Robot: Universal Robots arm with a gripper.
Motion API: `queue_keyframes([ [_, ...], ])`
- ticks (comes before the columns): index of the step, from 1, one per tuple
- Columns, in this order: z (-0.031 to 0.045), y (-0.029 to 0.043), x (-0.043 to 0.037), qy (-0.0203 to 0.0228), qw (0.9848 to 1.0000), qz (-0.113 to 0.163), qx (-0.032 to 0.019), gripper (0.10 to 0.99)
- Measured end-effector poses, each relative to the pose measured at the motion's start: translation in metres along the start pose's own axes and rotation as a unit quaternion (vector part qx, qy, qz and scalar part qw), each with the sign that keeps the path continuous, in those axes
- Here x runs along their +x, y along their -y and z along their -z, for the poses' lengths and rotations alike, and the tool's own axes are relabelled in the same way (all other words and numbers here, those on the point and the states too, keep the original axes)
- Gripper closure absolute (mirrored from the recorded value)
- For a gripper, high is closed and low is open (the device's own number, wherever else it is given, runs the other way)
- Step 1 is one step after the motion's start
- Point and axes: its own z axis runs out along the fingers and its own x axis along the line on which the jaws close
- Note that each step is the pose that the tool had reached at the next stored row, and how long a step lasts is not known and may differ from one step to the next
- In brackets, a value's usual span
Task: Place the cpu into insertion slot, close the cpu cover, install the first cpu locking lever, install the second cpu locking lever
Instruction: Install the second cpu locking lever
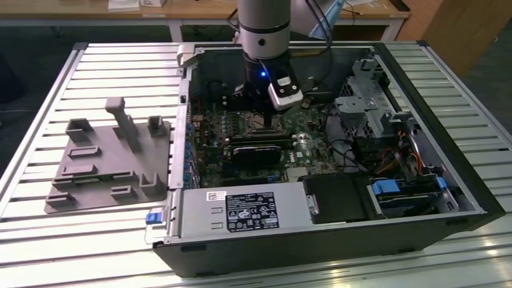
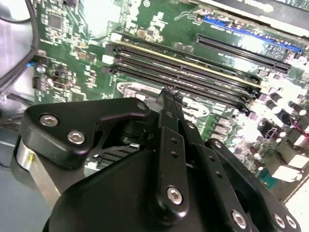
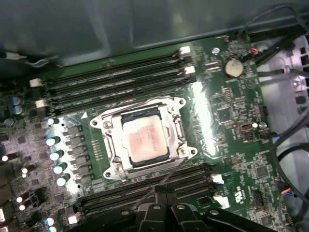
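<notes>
In the first wrist view the cpu (image 3: 145, 140) lies flat in the insertion slot (image 3: 112, 166), its dull silver face showing through the window of the cpu cover (image 3: 176, 131), which lies down over it. A thin locking lever rod (image 3: 172, 172) rises slantwise from the socket's corner toward my gripper (image 3: 164, 189). The black fingers (image 2: 166, 113) are pressed together, and their tips hang just beside the socket's edge (image 2: 137, 89). The rod is not pinched between them. In the exterior view my gripper (image 1: 260, 117) reaches down into the open computer case over the board's middle.
Long black memory slots (image 3: 120, 77) flank the socket on both sides. A coin battery (image 3: 233, 67) sits nearby. The case holds a power supply (image 1: 244, 210), a drive cage (image 1: 364, 102) and cables (image 1: 392, 159). A grey fixture tray (image 1: 112, 159) lies at the exterior view's left.
</notes>
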Motion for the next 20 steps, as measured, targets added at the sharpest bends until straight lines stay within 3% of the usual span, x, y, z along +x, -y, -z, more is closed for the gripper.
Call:
queue_keyframes([
  [4,-0.0006,0.002,0.0074,-0.0002,1.0,0.006,-0.0013,0.98],
  [10,-0.0033,0.0052,0.0111,-0.0028,0.9999,0.011,-0.0117,0.98],
  [20,-0.0066,0.0106,0.0144,-0.0034,0.9998,0.01,-0.014,0.98],
])
